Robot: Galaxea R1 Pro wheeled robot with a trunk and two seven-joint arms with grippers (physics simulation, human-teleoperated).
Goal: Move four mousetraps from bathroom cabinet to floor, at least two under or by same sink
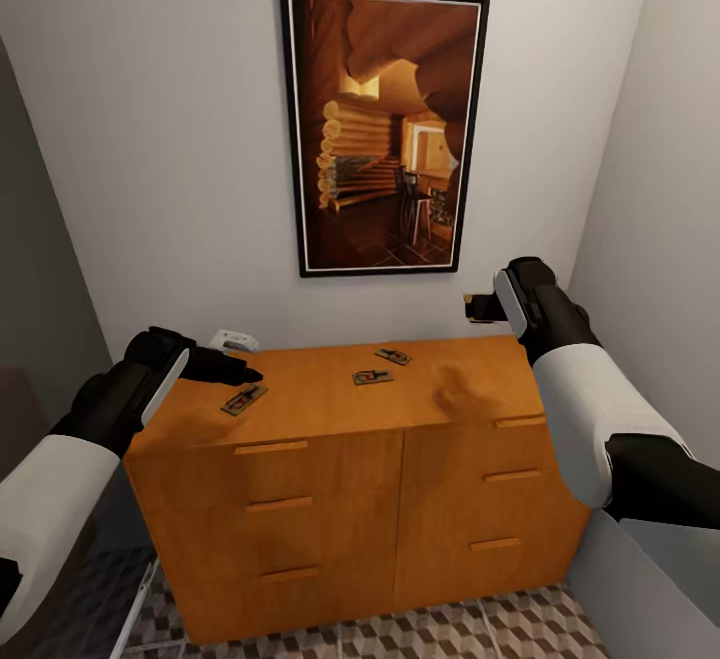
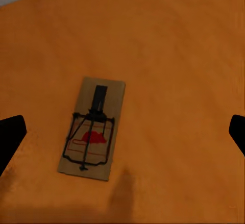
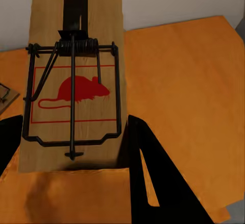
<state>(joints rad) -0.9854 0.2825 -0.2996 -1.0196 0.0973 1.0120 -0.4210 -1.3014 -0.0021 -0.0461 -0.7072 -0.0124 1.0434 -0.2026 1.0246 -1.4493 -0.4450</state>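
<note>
Right gripper [image 3: 76, 183] clamped on one mousetrap [image 3: 74, 76], lifted above the cabinet [image 1: 330, 459]. Left gripper [image 2: 122, 132] spread wide, poised over nearest trap [image 2: 92, 129], long axis crossing the finger line. Two more [image 1: 372, 377] [image 1: 393, 356] lying mid-top.

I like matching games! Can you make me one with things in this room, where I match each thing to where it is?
Things:
1. tan wooden mousetrap with a red mouse print
2. black-framed log-cabin picture
3. cube-patterned tile floor
4. orange-brown wooden cabinet

Places:
A. on the wall
B. in the right tool
C. under the cabinet
D. against the wall, below the picture

Pairs: 1-B, 2-A, 3-C, 4-D
</note>
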